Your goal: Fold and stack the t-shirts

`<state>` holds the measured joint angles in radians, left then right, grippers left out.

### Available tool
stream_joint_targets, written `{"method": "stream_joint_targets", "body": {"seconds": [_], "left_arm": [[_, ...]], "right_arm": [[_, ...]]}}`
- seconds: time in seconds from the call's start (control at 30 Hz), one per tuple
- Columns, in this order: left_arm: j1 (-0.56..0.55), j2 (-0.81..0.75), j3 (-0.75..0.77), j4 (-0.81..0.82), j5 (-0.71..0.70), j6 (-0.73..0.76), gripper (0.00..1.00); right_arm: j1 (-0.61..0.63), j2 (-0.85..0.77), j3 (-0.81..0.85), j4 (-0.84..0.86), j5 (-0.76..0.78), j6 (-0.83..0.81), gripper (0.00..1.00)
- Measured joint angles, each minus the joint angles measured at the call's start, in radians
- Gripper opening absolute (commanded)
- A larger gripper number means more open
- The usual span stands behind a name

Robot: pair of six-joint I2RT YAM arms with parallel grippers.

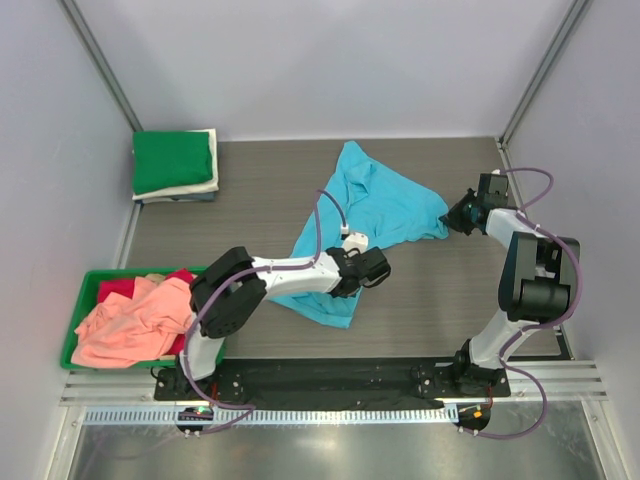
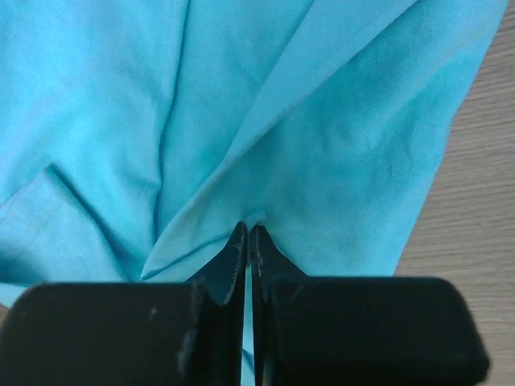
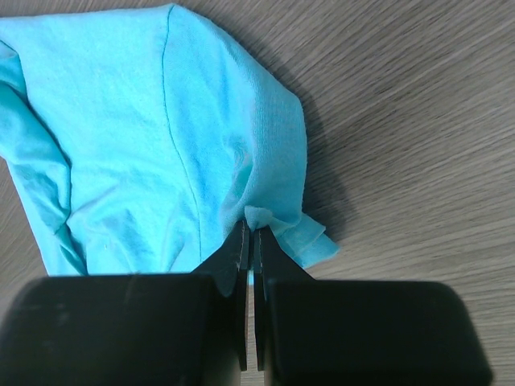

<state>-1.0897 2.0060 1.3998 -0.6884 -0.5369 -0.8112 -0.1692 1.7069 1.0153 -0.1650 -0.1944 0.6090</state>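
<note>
- The sky-blue t-shirt (image 1: 385, 205) lies rumpled and half spread out on the middle of the table (image 1: 450, 295). One part reaches toward the far side and another trails toward the near edge.
- The left gripper (image 1: 372, 268) sits low over the shirt's middle. Its jaws are pressed together on a pinched ridge of the blue cloth, and in the left wrist view creases fan out from that pinch (image 2: 248, 229).
- The right gripper (image 1: 458, 215) is at the shirt's right-hand tip. Its jaws are clamped on a small tuck of the edge there (image 3: 251, 229), and the cloth bunches away to one side of the pinch.
- Bare wood-grain table shows just right of the shirt's edge in both wrist views.
- Well to the far left of the blue shirt is a folded stack with a green shirt (image 1: 172, 160) on top. A cream shirt (image 1: 212, 165) peeks out beneath it.
- To the near left of the blue shirt stands a green bin (image 1: 85, 295). In it a salmon-pink shirt (image 1: 130, 325) is heaped and droops over the rim, and a red shirt (image 1: 118, 288) shows behind it.
</note>
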Motion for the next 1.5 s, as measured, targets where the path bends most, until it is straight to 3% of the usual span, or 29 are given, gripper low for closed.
{"method": "stream_joint_targets", "body": {"seconds": [0.2, 0.4, 0.67, 0.87, 1.07, 1.23, 1.33, 1.4, 1.5], "left_arm": [[-0.005, -0.157, -0.024, -0.051, 0.002, 0.033, 0.0], [-0.015, -0.523, 0.095, -0.152, -0.032, 0.122, 0.0], [-0.015, -0.874, 0.306, -0.168, 0.018, 0.361, 0.0], [-0.015, -0.941, 0.488, -0.198, 0.09, 0.528, 0.0], [-0.015, -1.018, 0.528, -0.198, 0.119, 0.653, 0.0], [-0.015, -1.03, 0.498, -0.137, 0.053, 0.773, 0.0], [0.027, -0.951, 0.491, -0.085, 0.019, 0.833, 0.0], [0.158, -0.861, 0.488, -0.054, 0.068, 0.844, 0.0], [0.44, -0.702, 0.46, -0.006, 0.238, 0.808, 0.0]], "right_arm": [[0.0, -0.038, 0.001, -0.035, -0.013, 0.018, 0.01], [-0.008, -0.272, 0.105, -0.163, -0.039, 0.048, 0.01], [-0.027, -0.611, 0.492, -0.372, -0.05, 0.053, 0.01], [-0.029, -0.695, 0.884, -0.57, 0.005, 0.042, 0.01], [-0.029, -0.743, 1.162, -0.706, 0.114, 0.012, 0.01], [-0.029, -0.702, 1.235, -0.734, 0.151, -0.018, 0.01], [-0.029, -0.554, 1.283, -0.716, 0.147, -0.029, 0.01], [-0.029, -0.408, 1.303, -0.689, 0.148, -0.032, 0.01], [-0.004, -0.143, 1.331, -0.655, 0.189, -0.034, 0.01]]}}
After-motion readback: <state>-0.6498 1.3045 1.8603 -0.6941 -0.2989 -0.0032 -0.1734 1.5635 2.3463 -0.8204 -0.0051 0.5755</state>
